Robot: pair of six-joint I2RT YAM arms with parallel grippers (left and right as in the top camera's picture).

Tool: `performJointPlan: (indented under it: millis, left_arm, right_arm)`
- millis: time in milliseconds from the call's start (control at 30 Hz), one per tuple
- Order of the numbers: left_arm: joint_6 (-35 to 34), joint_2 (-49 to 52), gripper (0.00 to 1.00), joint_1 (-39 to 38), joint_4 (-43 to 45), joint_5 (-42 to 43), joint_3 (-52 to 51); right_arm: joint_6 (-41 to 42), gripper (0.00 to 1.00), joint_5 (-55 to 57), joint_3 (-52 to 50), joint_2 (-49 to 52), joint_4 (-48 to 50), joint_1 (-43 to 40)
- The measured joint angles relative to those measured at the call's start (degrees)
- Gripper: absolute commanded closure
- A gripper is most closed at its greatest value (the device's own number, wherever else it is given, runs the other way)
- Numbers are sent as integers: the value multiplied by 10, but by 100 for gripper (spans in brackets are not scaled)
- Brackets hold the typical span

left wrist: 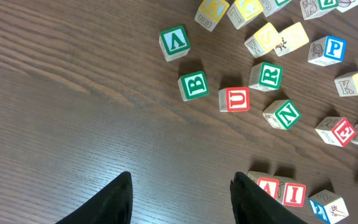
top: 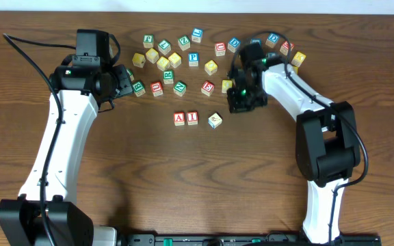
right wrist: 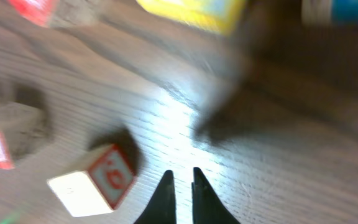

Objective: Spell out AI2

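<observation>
The red A block and the red I block stand side by side, with a small gap between them, in the middle of the table. Just right of them the blue-printed 2 block sits turned at an angle, a small gap from the I. My right gripper hangs up and to the right of it, apart. In the right wrist view its fingers are almost together and hold nothing. My left gripper is open and empty at the far left. The left wrist view shows the gripper, A, I and the blue block.
Several other letter blocks lie scattered behind the row, among them green B, red U, green N and blue P. A blurred red-printed block lies left of my right fingers. Yellow blocks cluster at the back.
</observation>
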Motion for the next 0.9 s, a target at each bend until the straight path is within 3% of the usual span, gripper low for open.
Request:
performJointPlan:
  millis: [400, 900]
  left_arm:
    - [0, 0, 50, 0, 0, 0, 0]
    - [0, 0, 50, 0, 0, 0, 0]
  right_arm:
    - [-102, 90, -14, 21, 0, 7, 53]
    - [-119, 85, 4, 10, 0, 3, 70]
